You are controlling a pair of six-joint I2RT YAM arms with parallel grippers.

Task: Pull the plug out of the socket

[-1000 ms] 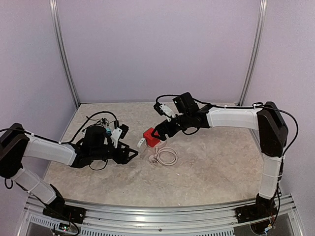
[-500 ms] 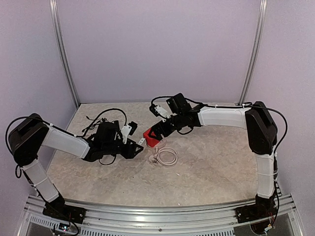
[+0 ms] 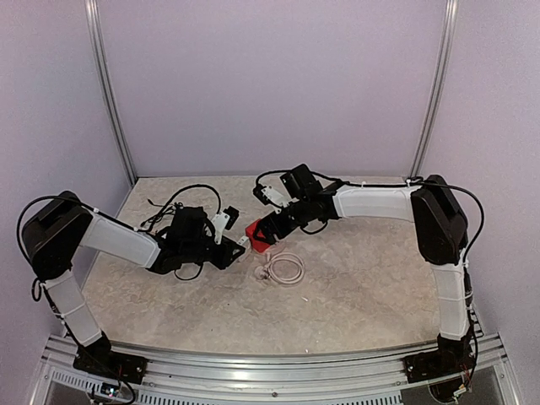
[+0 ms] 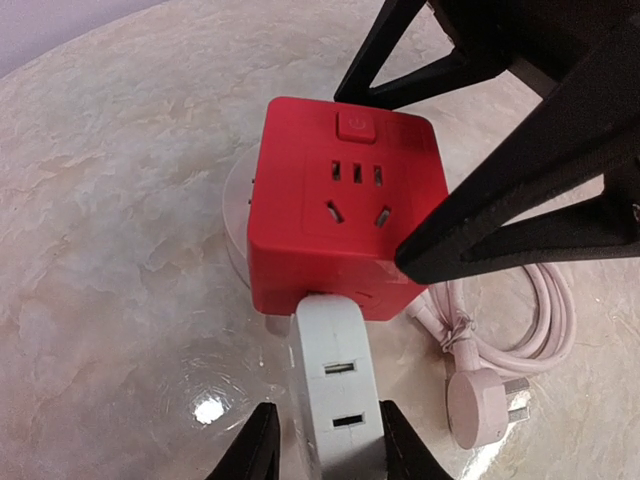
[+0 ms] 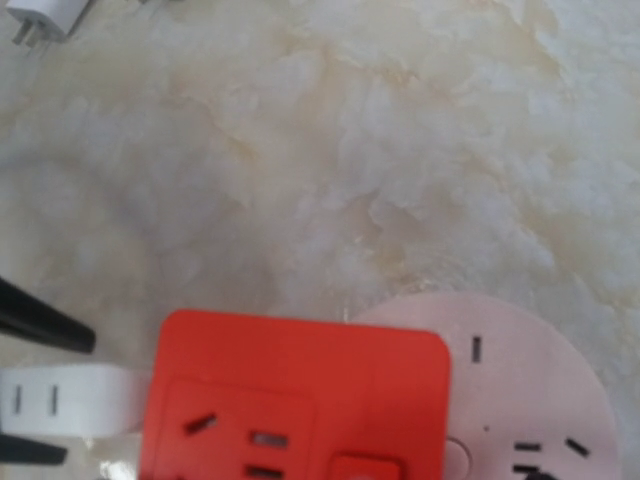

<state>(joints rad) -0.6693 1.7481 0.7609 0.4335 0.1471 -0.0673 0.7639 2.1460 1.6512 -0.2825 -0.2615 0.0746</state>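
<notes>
The red socket cube (image 3: pixel 256 234) sits mid-table on a pale round disc (image 5: pixel 520 400). A white plug (image 4: pixel 335 390) with two slots is stuck in the cube's (image 4: pixel 340 200) near side face; it also shows in the right wrist view (image 5: pixel 60 400), left of the cube (image 5: pixel 300 400). My left gripper (image 4: pixel 330 450) is astride the plug: the right finger touches it and a thin gap shows at the left finger. My right gripper (image 3: pixel 265 228) straddles the cube, its black fingers (image 4: pixel 520 200) on the far and near-right sides.
A coiled white cable (image 3: pixel 284 268) with a round pin plug (image 4: pixel 480 400) lies just right of the cube. A small white adapter (image 5: pixel 40 15) lies on the marbled table beyond it. Black cables (image 3: pixel 169 205) trail behind the left arm.
The left arm has swung right, bringing its gripper up to the cube and around the white plug. The right gripper has come down to the cube.
</notes>
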